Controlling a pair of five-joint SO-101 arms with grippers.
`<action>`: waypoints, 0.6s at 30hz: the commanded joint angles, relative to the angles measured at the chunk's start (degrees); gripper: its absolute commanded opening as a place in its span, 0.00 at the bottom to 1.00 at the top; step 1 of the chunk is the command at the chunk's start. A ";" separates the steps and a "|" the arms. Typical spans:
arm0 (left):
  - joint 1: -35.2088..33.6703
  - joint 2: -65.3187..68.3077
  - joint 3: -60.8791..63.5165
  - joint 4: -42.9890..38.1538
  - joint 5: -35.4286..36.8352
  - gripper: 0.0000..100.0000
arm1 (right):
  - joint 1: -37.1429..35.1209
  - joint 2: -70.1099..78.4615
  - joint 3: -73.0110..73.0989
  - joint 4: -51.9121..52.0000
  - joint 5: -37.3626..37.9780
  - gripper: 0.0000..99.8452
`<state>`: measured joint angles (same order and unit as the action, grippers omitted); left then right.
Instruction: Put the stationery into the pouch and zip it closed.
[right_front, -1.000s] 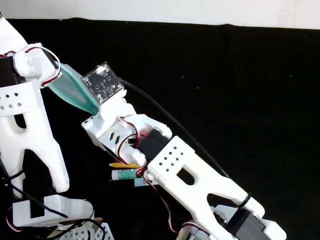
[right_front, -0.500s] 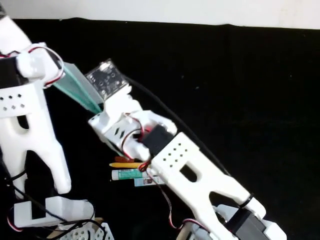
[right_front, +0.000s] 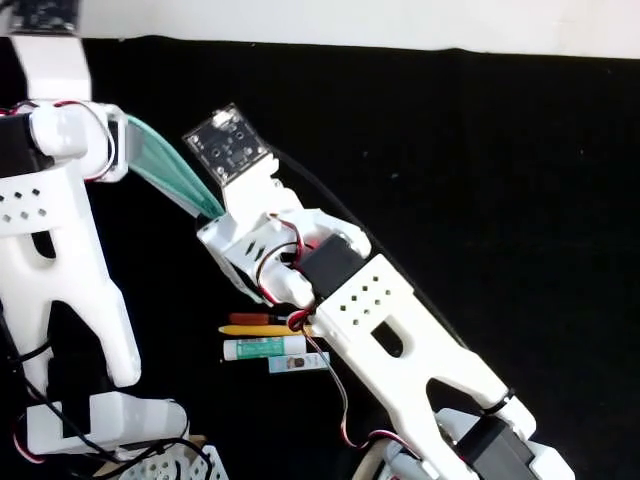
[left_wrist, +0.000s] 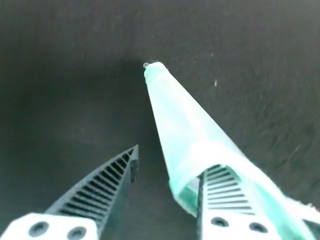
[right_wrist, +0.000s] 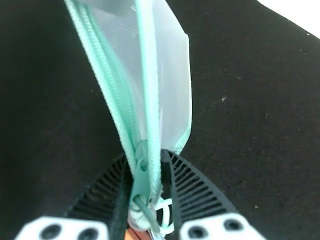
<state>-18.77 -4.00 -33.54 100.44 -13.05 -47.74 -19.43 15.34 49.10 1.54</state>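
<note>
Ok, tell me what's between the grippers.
The pouch, stretched between them in the high view: right gripper shut on its zipper end, other end over a finger of the left gripper.

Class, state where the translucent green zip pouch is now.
In the high view, the translucent green zip pouch spans the upper left, between the left gripper and the right gripper.

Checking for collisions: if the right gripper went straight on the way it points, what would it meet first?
The right gripper pinches the pouch, which runs along that line; beyond it comes, most likely, the left gripper, though depth is unclear.
</note>
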 joint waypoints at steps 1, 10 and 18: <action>-1.71 -1.36 -4.79 -0.09 -9.23 0.21 | 1.19 -0.84 -2.59 0.57 2.64 0.01; -2.86 -0.75 -14.37 0.00 -18.37 0.20 | 1.27 -0.84 -2.59 2.24 5.45 0.01; -2.42 -0.57 -7.69 -2.20 -20.57 0.20 | 1.10 -0.84 -2.59 4.09 8.26 0.01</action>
<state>-20.62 -3.91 -43.03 100.53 -32.57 -47.74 -19.60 13.67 51.74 8.57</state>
